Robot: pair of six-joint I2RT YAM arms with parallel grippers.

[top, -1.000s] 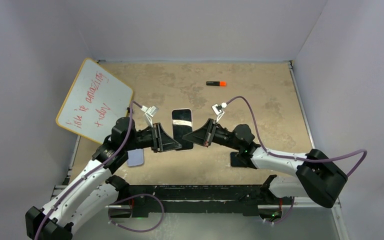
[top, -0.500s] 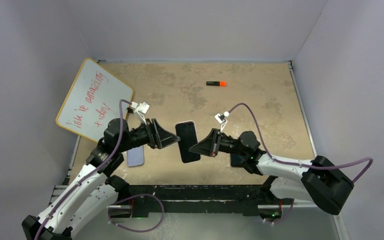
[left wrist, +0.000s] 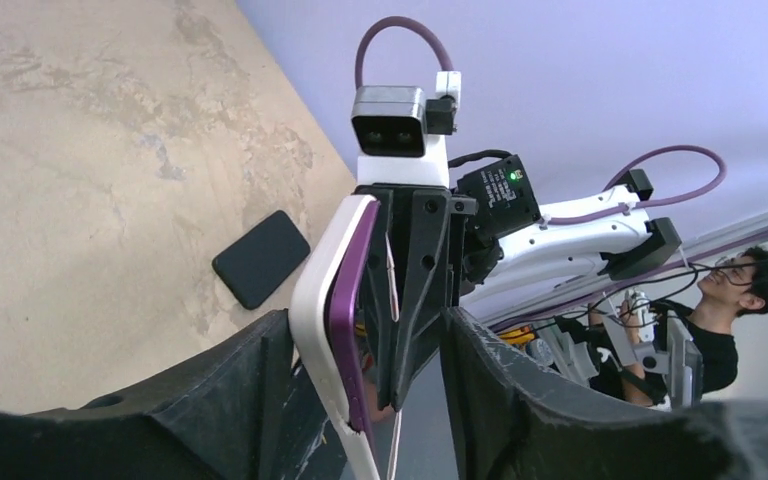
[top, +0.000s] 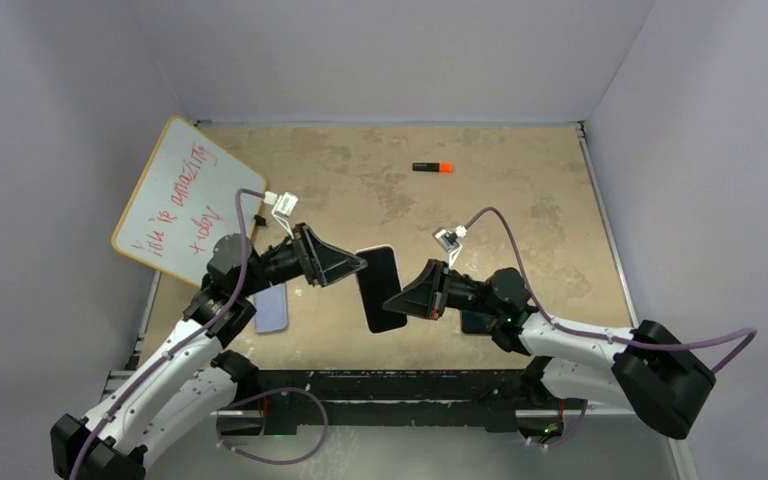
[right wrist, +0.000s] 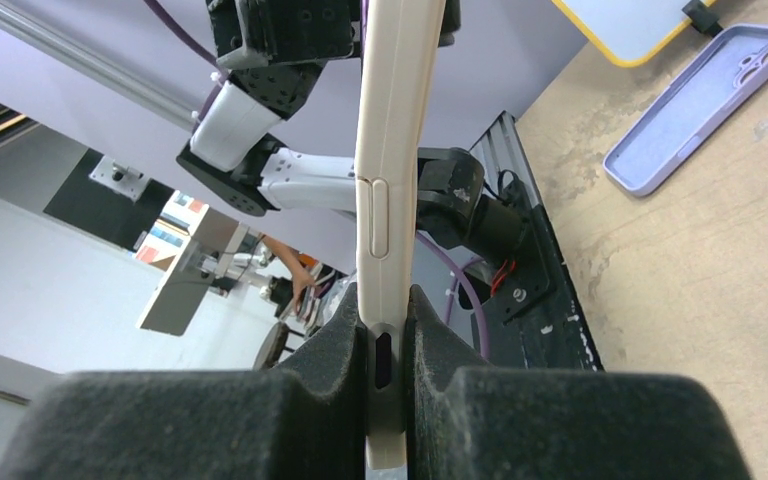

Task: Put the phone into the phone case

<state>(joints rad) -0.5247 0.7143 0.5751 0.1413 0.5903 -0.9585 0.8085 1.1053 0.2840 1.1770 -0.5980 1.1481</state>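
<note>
Seemingly mid-handover, the right gripper (right wrist: 388,345) clamped the phone (top: 380,286) aloft, the left gripper (left wrist: 365,345) gaping around its other end; next it likely needed pressing fully into the white case already partly around it.

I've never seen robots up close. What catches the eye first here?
The phone, held in the air over the middle of the table: the right pincer clamps it, and the open left pincer straddles its other side. Then the empty lilac phone case lying flat by the left arm, and the whiteboard with red writing at the table's left edge.
</note>
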